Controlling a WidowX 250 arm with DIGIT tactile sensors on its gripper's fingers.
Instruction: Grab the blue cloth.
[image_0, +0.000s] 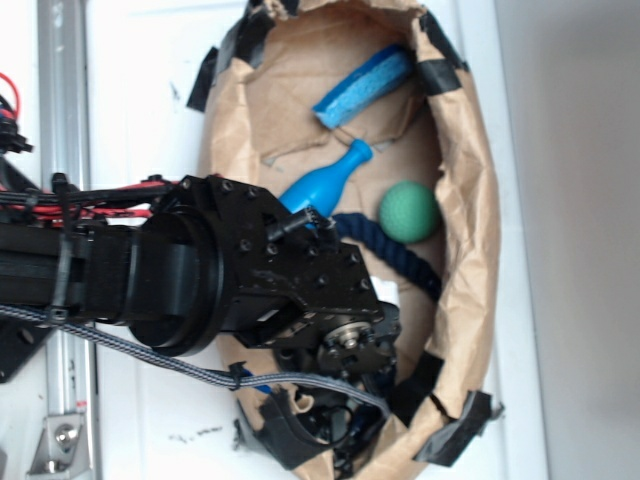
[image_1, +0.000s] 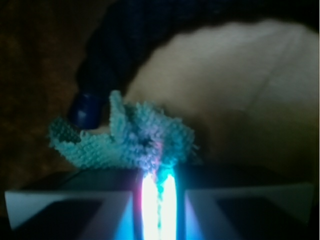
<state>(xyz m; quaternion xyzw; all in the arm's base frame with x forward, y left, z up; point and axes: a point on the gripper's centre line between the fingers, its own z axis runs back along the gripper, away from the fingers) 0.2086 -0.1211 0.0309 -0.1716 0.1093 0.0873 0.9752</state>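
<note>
One paper-lined bin keeps everything corralled within the arm's reach: a blue sponge at twelve o'clock, a blue pin near the middle, a green ball at three o'clock and a navy rope curling just below it. In the exterior view the black arm reaches in from nine o'clock and covers the bin's lower half, so the cloth cannot be seen there. The wrist view shows it: the cloth, pale teal terry, sits bunched at the centre, rising directly from the gripper at six o'clock, with the rope and something pale behind it. The fingers are drawn nearly together, leaving only a narrow bright slit, and a thread of cloth runs down into that slit, so the gripper appears clamped on a fold of the cloth, probably to lift it by that pinch.
</note>
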